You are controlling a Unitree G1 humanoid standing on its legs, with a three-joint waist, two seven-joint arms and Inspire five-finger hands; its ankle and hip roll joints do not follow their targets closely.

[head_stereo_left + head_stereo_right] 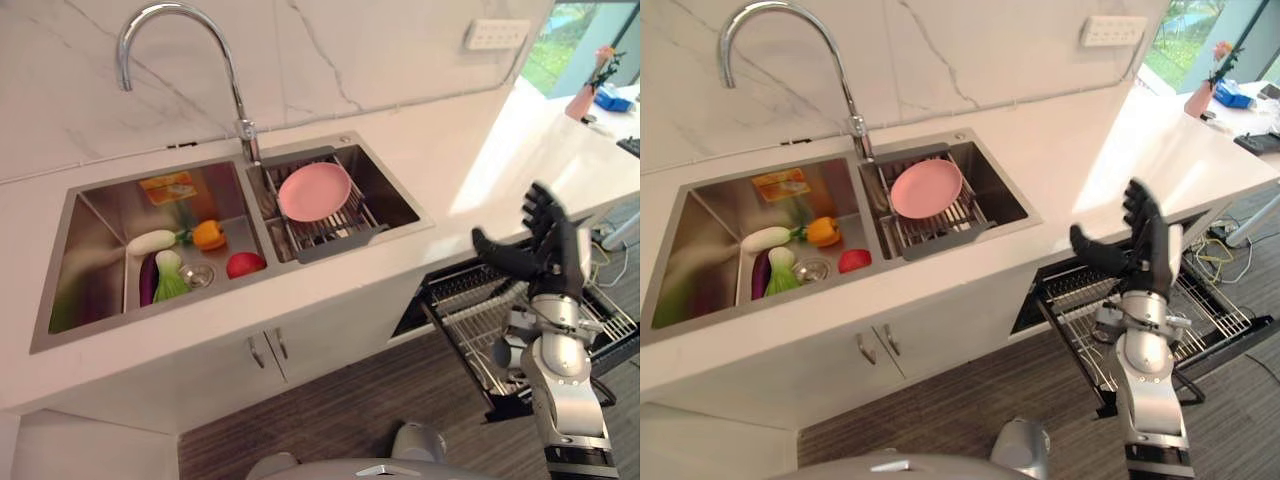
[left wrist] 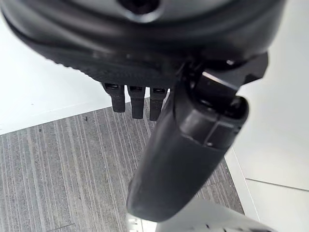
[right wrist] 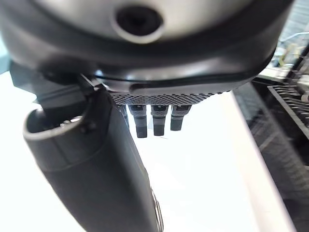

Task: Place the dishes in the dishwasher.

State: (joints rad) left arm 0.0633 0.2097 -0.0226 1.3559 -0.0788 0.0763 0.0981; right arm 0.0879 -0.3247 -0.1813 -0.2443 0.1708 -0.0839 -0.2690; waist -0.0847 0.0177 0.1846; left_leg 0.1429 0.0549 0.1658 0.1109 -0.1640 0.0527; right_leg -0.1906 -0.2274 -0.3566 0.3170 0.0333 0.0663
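Observation:
A pink plate leans in a wire drying rack set in the right basin of the steel sink. Below the counter at the right, the dishwasher's wire basket is pulled out, with nothing in it. My right hand is raised in front of the counter edge above that basket, open, fingers straight and thumb spread, holding nothing. The same right hand is in front of the bright white countertop. My left hand hangs open over the grey wood floor, far from the sink.
The left basin holds vegetables and fruit: a white radish, an aubergine, greens, an orange pepper and a red apple. A tall curved tap stands behind the sink. White cabinet doors sit below. A wall socket is at the back.

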